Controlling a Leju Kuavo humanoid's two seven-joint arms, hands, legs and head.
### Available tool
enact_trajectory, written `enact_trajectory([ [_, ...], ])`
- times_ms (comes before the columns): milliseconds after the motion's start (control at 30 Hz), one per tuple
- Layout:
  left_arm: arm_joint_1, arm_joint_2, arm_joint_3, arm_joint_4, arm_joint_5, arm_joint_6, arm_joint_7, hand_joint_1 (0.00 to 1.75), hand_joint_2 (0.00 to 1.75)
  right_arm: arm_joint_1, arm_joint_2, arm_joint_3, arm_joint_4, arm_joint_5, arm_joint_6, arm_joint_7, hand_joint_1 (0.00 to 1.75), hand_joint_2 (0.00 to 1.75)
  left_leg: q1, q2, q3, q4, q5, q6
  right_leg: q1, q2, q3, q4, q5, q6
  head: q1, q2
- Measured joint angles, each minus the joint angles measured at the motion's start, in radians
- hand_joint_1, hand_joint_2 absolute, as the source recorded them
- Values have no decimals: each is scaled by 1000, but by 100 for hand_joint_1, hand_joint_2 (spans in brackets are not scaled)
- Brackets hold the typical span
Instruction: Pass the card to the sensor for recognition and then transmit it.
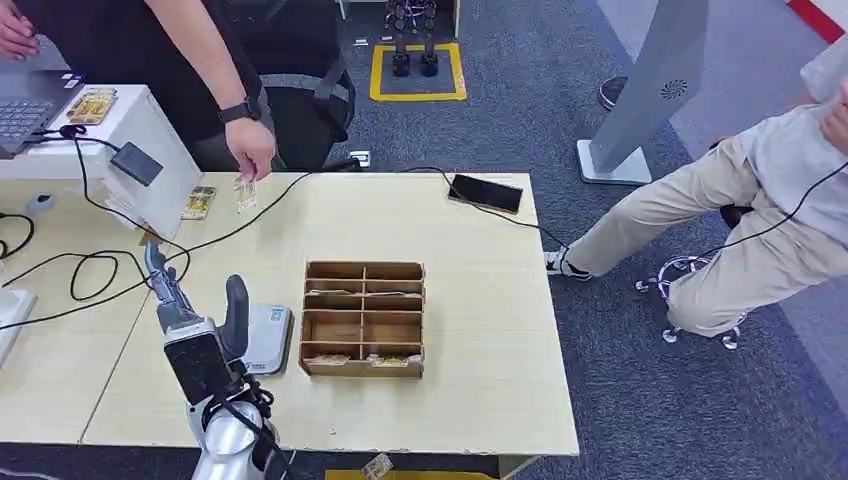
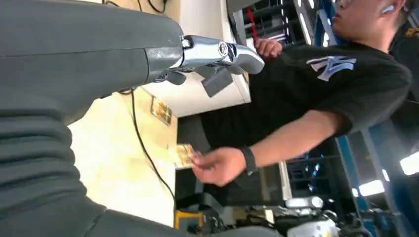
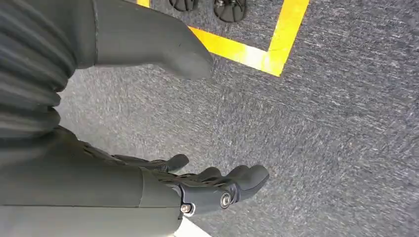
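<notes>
The left hand (image 1: 190, 315) is raised over the near left part of the counter (image 1: 480, 300), its fingers (image 1: 158, 265) apart and holding nothing, thumb up beside them. In the right wrist view the right hand (image 3: 197, 187) hangs over grey carpet with its fingers loosely spread, also empty. The card (image 1: 244, 194) is not with the robot: a person's hand (image 1: 250, 150) pinches it at the far edge of the counter, just above the surface, well apart from the left hand. Another card (image 1: 199, 203) lies beside it against the white box (image 1: 150, 130) that carries a small dark sensor (image 1: 136, 162) on its slanted face. A wooden divided tray (image 1: 364, 318) stands mid-counter with cards in some slots. By my reading the card has already been passed to the person, and the left hand is drawing back. The next move calls for the left hand to move back and right toward the divided tray, while the person lays the card down beside the other one
</notes>
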State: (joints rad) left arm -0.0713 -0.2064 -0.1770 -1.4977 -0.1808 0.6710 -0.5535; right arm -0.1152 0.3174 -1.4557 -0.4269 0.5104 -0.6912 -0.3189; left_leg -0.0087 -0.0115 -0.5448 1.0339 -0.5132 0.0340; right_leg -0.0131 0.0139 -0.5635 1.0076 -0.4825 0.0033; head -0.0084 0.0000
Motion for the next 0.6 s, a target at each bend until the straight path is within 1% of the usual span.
enact_trajectory([
  [33, 9, 3, -9, -12, 9, -15, -5, 0, 0, 0, 0, 0, 0, -6, 0, 0, 0, 175, 0, 0, 0, 0, 0, 0, 0, 0, 0, 0, 0, 0, 0, 0],
  [133, 47, 13, -46, -55, 28, -84, -28, 0, 0, 0, 0, 0, 0, -22, 0, 0, 0, 175, 0, 0, 0, 0, 0, 0, 0, 0, 0, 0, 0, 0, 0, 0],
  [167, 63, 15, -66, -71, 22, -114, -34, 0, 175, 0, 0, 0, 0, -29, 0, -1, 0, 175, 0, 0, 0, 0, 0, 0, 0, 0, 0, 0, 0, 0, 0, 0],
  [267, 105, 31, -135, -116, -27, -216, -46, 0, 175, 0, -1, 2, 0, -44, 3, -2, 0, 175, 0, 0, 0, 0, 0, 0, 0, 0, 0, 0, 0, 0, 0, 0],
  [333, 119, 50, -184, -125, -100, -243, -39, 0, 175, 0, -2, 6, 0, -53, 5, 2, 0, 175, 0, 0, 0, 0, -1, 0, 0, 0, 0, 0, 0, 0, 1, 0],
  [433, 130, 83, -270, -123, -317, -218, 7, 0, 175, 1, -3, 24, -1, -63, 13, 13, 0, 175, 0, 0, 0, 0, 0, 0, 0, 0, 0, -1, 0, 0, 0, 0],
  [467, 131, 95, -298, -118, -370, -212, 20, 0, 175, 2, -3, 29, -2, -67, 15, 18, 0, 175, 0, 0, 0, 0, 0, 0, 0, 0, 0, -1, 0, 0, 0, 0],
  [600, 131, 132, -372, -94, -459, -202, 46, 0, 175, 6, -3, 49, -6, -71, 17, 26, 0, 175, 0, 0, 1, 0, 0, 0, 0, 0, 0, 0, 0, 0, 0, 0],
])
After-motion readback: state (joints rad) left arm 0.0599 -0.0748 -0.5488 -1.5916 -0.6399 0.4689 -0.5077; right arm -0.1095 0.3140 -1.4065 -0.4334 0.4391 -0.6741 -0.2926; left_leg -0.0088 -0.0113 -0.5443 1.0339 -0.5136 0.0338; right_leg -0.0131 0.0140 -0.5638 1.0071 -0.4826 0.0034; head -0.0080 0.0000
